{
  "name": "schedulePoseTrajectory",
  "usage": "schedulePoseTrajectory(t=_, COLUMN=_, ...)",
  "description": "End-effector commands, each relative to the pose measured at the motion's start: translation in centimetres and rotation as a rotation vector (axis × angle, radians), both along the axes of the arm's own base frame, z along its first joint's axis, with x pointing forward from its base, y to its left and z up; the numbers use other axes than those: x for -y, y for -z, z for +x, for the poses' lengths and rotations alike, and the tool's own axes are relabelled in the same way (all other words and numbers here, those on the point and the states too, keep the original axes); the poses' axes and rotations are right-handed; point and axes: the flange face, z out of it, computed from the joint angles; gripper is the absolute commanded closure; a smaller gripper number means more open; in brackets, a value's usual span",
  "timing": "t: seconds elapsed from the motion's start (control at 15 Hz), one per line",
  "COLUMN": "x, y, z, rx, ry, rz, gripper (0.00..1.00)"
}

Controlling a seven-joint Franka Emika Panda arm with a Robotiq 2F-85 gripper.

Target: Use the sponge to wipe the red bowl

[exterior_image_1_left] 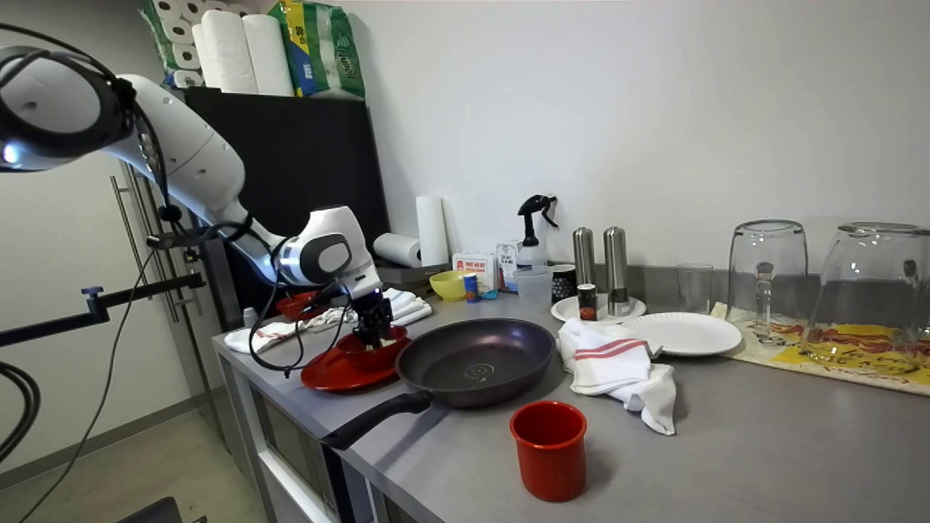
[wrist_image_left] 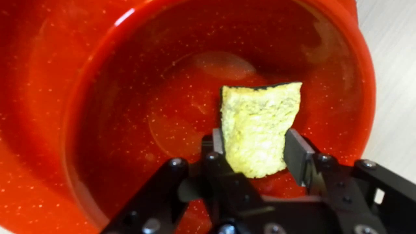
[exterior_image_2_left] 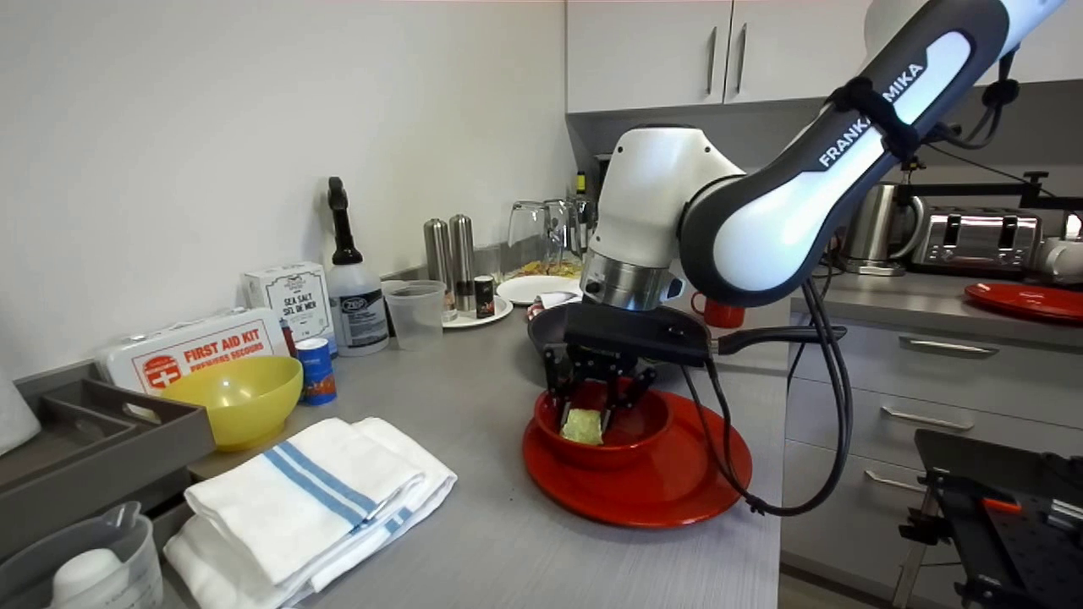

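A glossy red bowl (exterior_image_2_left: 605, 452) stands on a wide red plate (exterior_image_2_left: 689, 486) near the counter's edge. In the wrist view the inside of the bowl (wrist_image_left: 130, 97) fills most of the picture, with pale smears on its wall. My gripper (wrist_image_left: 255, 146) reaches down into it, its two pads pressing the sides of a pale yellow sponge (wrist_image_left: 261, 110). An exterior view shows the sponge (exterior_image_2_left: 582, 427) low in the bowl, close to the near wall. Whether it touches the bowl's surface I cannot tell. In an exterior view the gripper (exterior_image_1_left: 372, 338) partly hides the bowl.
A black frying pan (exterior_image_1_left: 476, 363) sits right beside the plate, its handle reaching over the counter edge. Nearby are a red cup (exterior_image_1_left: 550, 450), folded white towels (exterior_image_2_left: 313, 507), a yellow bowl (exterior_image_2_left: 241, 397) and a crumpled cloth (exterior_image_1_left: 617, 367). Cables (exterior_image_2_left: 833, 406) hang from the wrist.
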Motion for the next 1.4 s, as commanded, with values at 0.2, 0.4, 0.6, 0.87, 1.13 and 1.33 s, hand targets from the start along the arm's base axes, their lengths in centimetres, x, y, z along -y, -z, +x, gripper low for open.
schedulePoseTrajectory(t=0.2, x=0.3, y=-1.0, z=-0.1, rx=0.235, ry=0.004, rz=-0.092, gripper=0.77)
schedulePoseTrajectory(t=0.4, x=0.0, y=-1.3, z=-0.1, rx=0.278, ry=0.019, rz=-0.123, gripper=0.77)
schedulePoseTrajectory(t=0.6, x=-0.5, y=-1.5, z=-0.6, rx=0.281, ry=0.029, rz=-0.134, gripper=0.77)
schedulePoseTrajectory(t=0.87, x=-1.5, y=-0.7, z=-1.8, rx=0.202, ry=0.009, rz=-0.123, gripper=0.77)
schedulePoseTrajectory(t=1.13, x=-2.4, y=0.1, z=-3.2, rx=0.097, ry=-0.012, rz=-0.1, gripper=0.77)
schedulePoseTrajectory(t=1.33, x=-2.8, y=-0.1, z=-3.5, rx=0.036, ry=-0.021, rz=-0.081, gripper=0.77)
